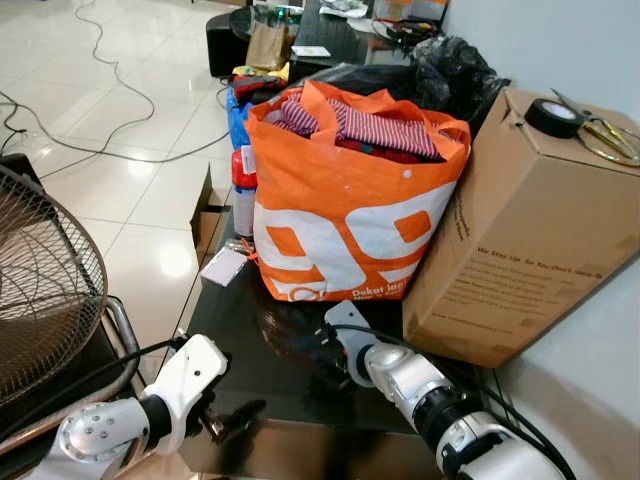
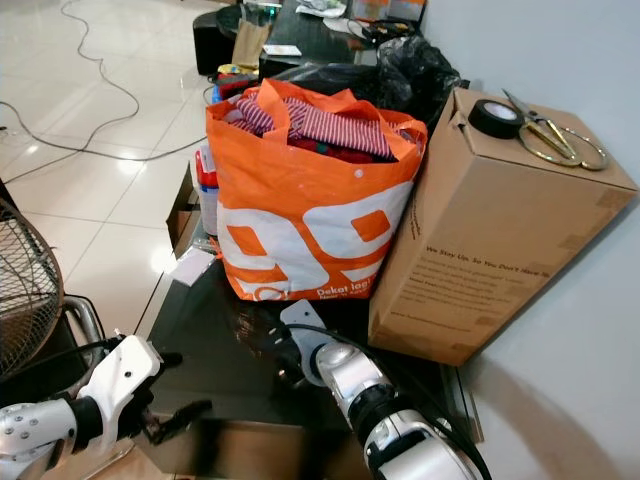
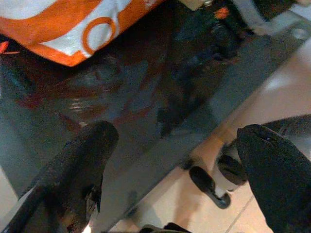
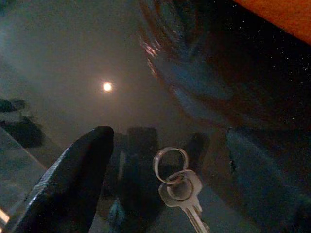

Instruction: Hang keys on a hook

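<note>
Two jaws spread wide | right jaws [image 4: 165, 165] hover astride keys [image 4: 177, 187] lying on dark glass bench [image 1: 230, 330], lower centre, gripping nothing | left jaws [image 3: 180, 160] empty over bench's near edge | orange bag [image 1: 350, 200] behind, mid-frame.

Glossy white tile floor [image 1: 140, 190], pale wall [image 1: 560, 50], dark glass table [image 1: 300, 390].

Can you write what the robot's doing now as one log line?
stage: reaching | right gripper: open over keys on black table | left gripper: open, idle
</note>
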Controlling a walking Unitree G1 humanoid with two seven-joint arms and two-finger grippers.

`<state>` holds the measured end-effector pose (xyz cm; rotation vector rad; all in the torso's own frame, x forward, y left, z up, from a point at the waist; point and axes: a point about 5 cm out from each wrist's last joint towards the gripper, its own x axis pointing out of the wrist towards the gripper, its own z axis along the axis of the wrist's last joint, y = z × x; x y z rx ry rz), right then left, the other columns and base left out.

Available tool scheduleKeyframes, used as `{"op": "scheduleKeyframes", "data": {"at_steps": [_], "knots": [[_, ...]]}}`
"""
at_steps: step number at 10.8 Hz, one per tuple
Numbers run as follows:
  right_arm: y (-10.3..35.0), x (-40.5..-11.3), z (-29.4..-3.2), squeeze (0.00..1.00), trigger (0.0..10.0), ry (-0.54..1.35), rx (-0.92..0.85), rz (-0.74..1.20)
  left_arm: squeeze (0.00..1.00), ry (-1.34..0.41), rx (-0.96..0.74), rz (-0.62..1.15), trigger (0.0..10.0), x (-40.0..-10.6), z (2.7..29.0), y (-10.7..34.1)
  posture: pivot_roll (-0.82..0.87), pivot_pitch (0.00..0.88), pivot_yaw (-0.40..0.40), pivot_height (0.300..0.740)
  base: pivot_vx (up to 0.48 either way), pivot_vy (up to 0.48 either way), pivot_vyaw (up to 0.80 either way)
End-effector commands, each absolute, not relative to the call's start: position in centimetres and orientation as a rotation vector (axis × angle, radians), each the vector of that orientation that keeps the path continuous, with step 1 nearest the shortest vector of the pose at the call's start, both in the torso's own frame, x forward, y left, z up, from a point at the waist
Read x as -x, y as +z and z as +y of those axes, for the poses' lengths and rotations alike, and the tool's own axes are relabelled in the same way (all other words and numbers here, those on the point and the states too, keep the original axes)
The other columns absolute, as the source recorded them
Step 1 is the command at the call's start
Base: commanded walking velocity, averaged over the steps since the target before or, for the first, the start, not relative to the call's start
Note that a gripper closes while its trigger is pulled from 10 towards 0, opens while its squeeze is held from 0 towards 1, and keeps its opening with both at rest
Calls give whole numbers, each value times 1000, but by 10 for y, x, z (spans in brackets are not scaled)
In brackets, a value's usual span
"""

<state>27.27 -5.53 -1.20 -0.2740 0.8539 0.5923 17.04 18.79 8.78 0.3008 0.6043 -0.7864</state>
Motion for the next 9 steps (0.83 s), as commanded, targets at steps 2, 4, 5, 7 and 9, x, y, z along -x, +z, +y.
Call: {"op": "scheduleKeyframes", "data": {"at_steps": [2, 4, 5, 7, 9], "knots": [[-17, -272, -61, 0, 0, 564, 311, 884, 0, -814, -292, 592, 10000, -171, 183, 93, 19, 0, -109, 740, 0, 0, 0], [-20, -270, -63, 0, 0, 564, 337, 913, 0, -820, -290, 594, 10000, -173, 182, 94, 14, 0, -108, 740, 0, 0, 0], [-21, -268, -63, 0, 0, 572, 348, 923, 0, -823, -289, 596, 10000, -173, 182, 94, 14, 0, -108, 740, 0, 0, 0], [-24, -267, -64, 0, 0, 564, 347, 935, 0, -824, -286, 598, 10000, -173, 181, 94, 17, 0, -110, 740, 0, 0, 0], [-26, -266, -67, 0, 0, 558, 352, 939, 0, -818, -286, 601, 10000, -172, 182, 92, 21, 0, -114, 740, 0, 0, 0]]}}
